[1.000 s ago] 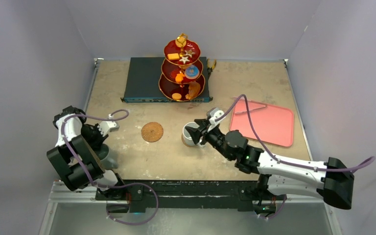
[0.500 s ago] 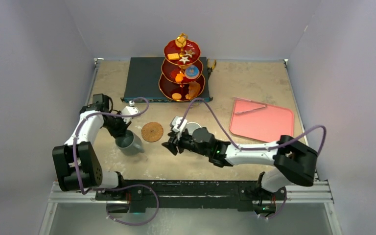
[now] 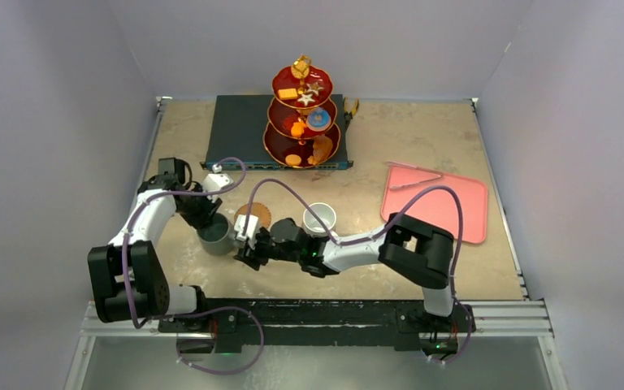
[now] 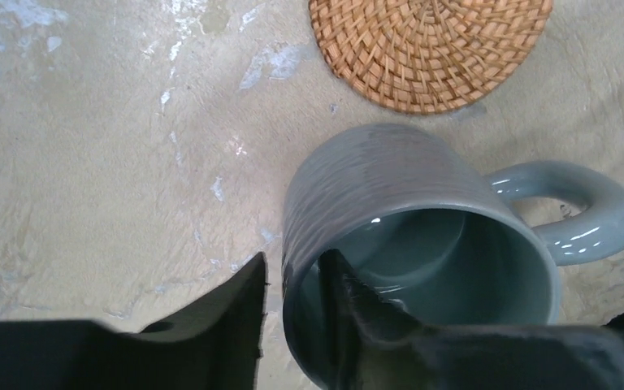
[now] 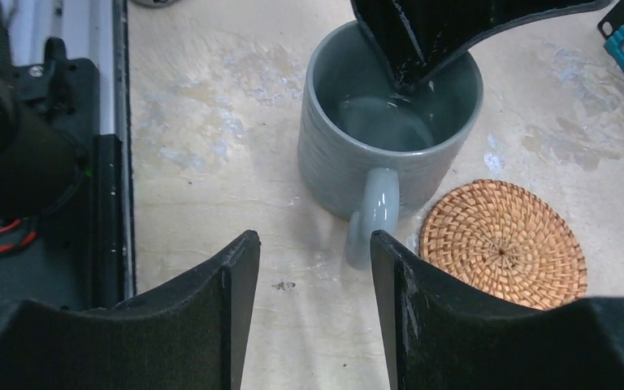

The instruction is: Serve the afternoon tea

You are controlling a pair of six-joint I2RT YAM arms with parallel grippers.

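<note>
Grey mug (image 5: 390,122) stands on the table (image 3: 422,154) just left of the cork coaster (image 5: 500,244), not on it yet. Your left gripper (image 4: 294,276) has swung out from the near edge and is now letting go of the mug's wall, jaws opening, one finger inside. Your right gripper (image 5: 313,248) has left the white mug (image 3: 319,217) and crossed over; it's partly open, empty, lined up on the handle. Likely a handover or reorient before the coaster placement
</note>
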